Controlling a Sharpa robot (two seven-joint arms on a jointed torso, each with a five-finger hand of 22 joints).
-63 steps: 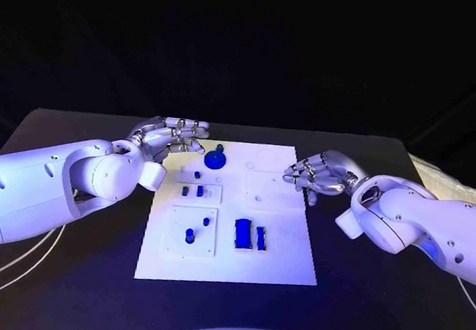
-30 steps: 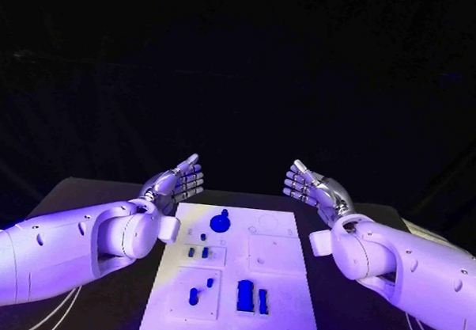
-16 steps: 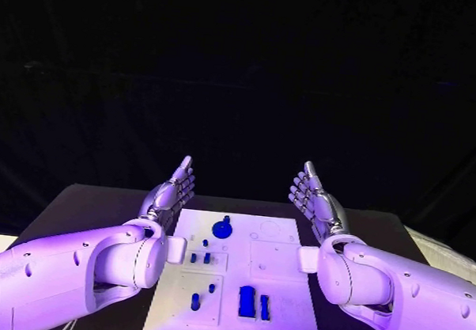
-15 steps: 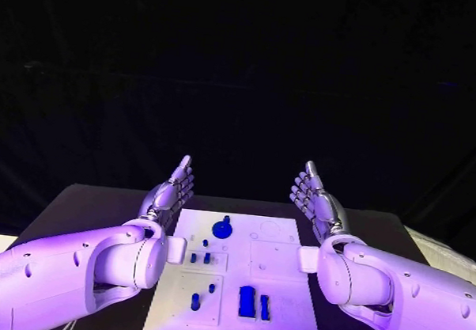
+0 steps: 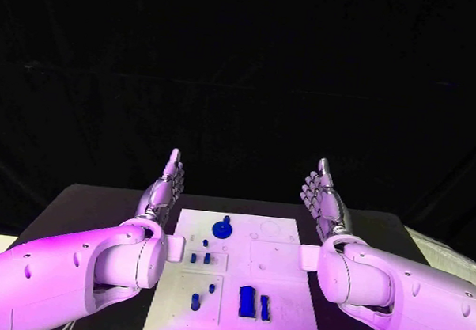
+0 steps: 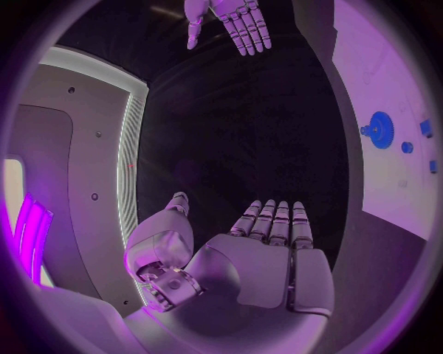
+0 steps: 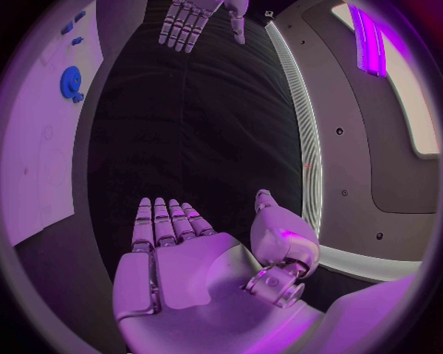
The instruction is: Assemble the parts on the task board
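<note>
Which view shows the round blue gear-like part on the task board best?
The right wrist view: the round blue part lies unobstructed on the task board, its toothed rim visible. The left wrist view shows it nearly as well, near the circle's rim. In the head view it is small, foreshortened.

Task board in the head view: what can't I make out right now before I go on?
- Task board: its near end is cut off by the head view's bottom edge.
- Small blue parts: too small to tell seated from loose.
- Left hand and right hand: edge-on, palms hidden; the wrist views show both empty.
</note>
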